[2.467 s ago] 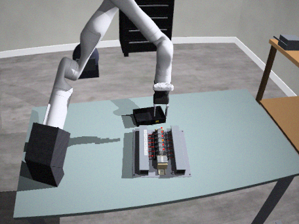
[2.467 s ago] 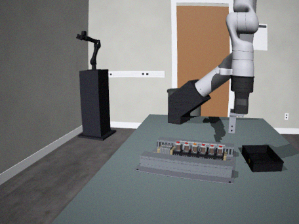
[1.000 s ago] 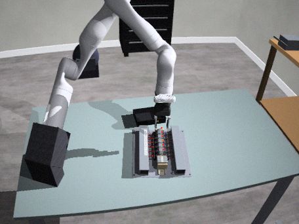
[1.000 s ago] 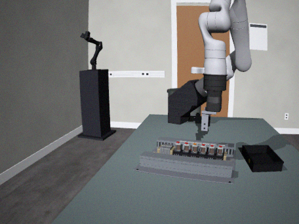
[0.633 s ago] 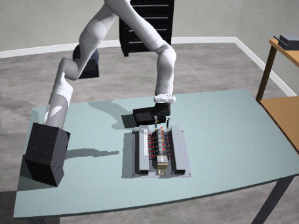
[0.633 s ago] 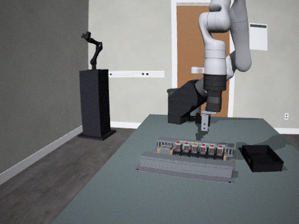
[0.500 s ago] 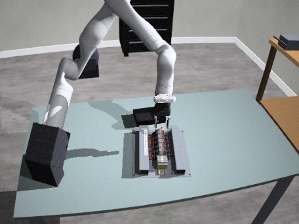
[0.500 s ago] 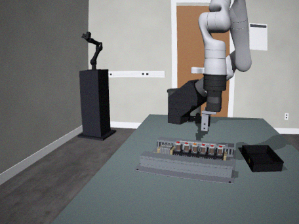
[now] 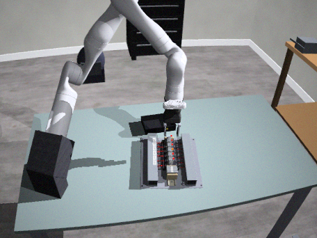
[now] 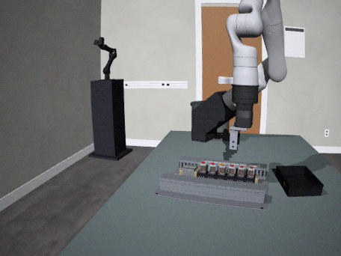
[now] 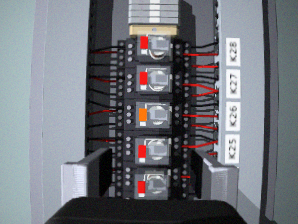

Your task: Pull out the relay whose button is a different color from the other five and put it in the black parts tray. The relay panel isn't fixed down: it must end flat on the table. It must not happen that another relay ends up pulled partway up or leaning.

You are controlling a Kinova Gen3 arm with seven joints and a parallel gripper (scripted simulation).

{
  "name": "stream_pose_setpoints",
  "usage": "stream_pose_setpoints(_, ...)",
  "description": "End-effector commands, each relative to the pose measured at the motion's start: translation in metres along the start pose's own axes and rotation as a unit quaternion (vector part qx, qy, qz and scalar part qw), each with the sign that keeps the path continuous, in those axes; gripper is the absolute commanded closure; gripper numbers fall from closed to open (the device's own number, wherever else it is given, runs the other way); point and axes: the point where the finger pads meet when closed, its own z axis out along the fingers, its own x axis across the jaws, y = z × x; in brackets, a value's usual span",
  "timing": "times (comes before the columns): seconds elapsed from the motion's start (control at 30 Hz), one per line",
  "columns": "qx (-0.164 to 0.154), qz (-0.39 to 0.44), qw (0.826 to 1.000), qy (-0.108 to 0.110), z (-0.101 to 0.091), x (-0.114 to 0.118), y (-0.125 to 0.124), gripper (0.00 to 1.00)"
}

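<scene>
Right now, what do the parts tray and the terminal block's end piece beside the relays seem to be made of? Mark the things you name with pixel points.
The parts tray [image 9: 149,124] [image 10: 304,192]: probably black plastic, matte, with dark, unshining walls, though painted metal is possible. The end piece [image 9: 172,177] [image 11: 154,30]: likely tan molded plastic, dull, judging by its flat, even color.
</scene>
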Motion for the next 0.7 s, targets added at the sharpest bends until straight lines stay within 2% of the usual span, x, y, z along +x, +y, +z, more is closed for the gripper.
stream_pose_setpoints(0.0, 0.0, 0.0, 1.0, -0.001, -0.001, 0.0, 0.0, 0.02)
stream_pose_setpoints(0.37, 0.0, 0.0, 1.0, -0.001, 0.0, 0.0, -0.001, 0.02)
stream_pose_setpoints(0.67, 0.0, 0.0, 1.0, -0.001, 0.007, 0.0, -0.032, 0.02)
